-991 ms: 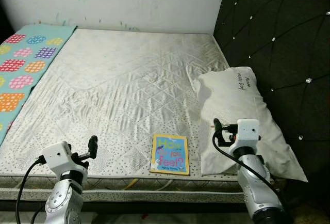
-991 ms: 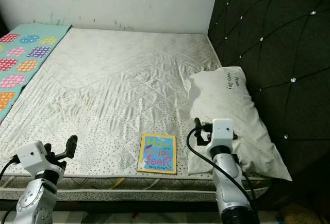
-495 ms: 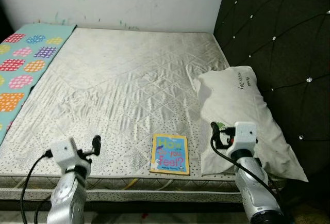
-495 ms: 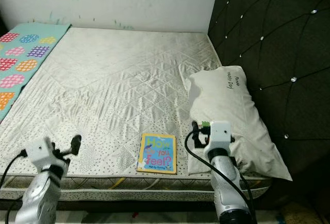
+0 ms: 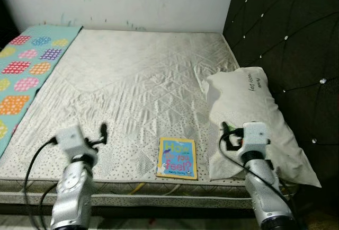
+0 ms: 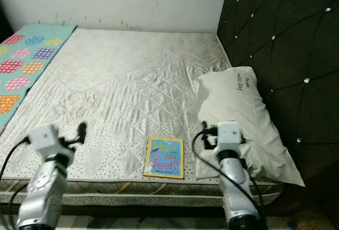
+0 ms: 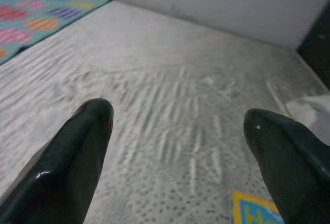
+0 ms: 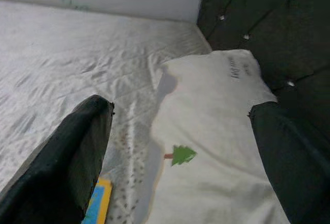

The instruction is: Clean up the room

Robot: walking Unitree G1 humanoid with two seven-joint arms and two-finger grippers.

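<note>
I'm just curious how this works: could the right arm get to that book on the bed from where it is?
Probably yes. The book lies flat near the mattress's front edge, with nothing on it. The right gripper hovers open beside it over the pillow, with bare mattress between them.

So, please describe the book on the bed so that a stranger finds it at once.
On the bare white mattress, look at the near edge, just left of the white pillow. The book lies flat there, the one small colourful thing: yellow border, blue cover.
</note>
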